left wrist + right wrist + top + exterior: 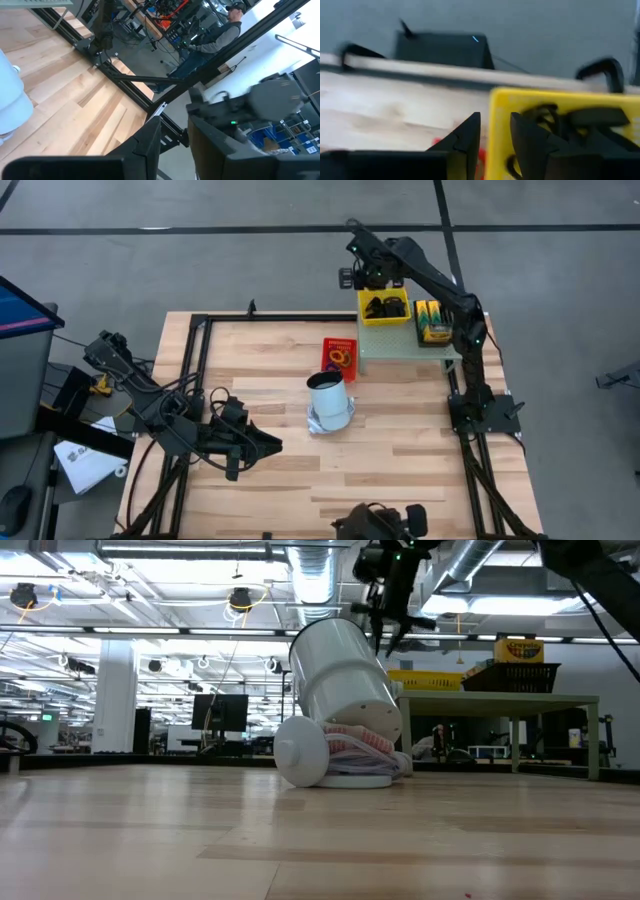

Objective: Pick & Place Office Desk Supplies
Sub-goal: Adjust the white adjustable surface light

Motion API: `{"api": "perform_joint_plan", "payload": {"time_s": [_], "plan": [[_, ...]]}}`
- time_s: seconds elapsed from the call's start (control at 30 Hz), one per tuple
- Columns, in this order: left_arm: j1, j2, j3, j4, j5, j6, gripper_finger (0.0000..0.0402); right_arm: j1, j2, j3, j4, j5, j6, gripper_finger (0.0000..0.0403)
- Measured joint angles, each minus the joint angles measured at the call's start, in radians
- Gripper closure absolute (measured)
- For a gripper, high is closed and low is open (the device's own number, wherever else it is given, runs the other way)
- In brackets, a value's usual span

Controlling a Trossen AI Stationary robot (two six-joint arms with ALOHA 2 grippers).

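From above, the wooden table [300, 480] carries one green shelf [400, 352] with one yellow bin [385, 310] of black binder clips [385, 306] and one crayon tray [433, 322] beside it; one red tray of rubber-band rings [340, 358] lies below. One white canister [330, 397] stands tilted mid-table. Right gripper [352, 277] hovers near the bin (fingers narrowly apart, empty); left gripper [268, 444] is held up aside, narrowly parted. At table level the canister [340, 700] blocks the shelf's left end.

we see a wooden table [400, 470] carrying a tipped white canister [329, 395] on crumpled cloth [322, 423], a red tray [339, 357] and a small raised shelf [410, 342].
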Motion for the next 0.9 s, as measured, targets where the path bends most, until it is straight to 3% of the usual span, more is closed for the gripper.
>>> {"api": "perform_joint_plan", "payload": {"time_s": [0.27, 0.4, 0.53, 0.7, 0.9], "plan": [[0.0, 0.0, 0.0, -0.073, 0.0, 0.022, 0.0308, 0.093, -0.135, 0.0, 0.167, -0.074, -0.166, 0.03], [0.0, 0.0, 0.0, -0.16, 0.0, -0.009, 0.0308, 0.199, -0.219, 0.0, 0.072, -0.08, -0.266, 0.03], [0.004, 0.0, 0.0, -0.221, -0.002, -0.061, 0.0308, 0.333, -0.287, 0.0, -0.057, -0.047, -0.214, 0.03], [0.076, 0.0, 0.0, -0.23, -0.001, -0.059, 0.0308, 0.561, -0.379, 0.0, -0.132, 0.165, -0.067, 0.03], [0.279, 0.0, 0.0, -0.296, 0.011, -0.092, 0.0338, 0.85, -0.442, 0.0, -0.205, 0.46, 0.232, 0.03]]}}
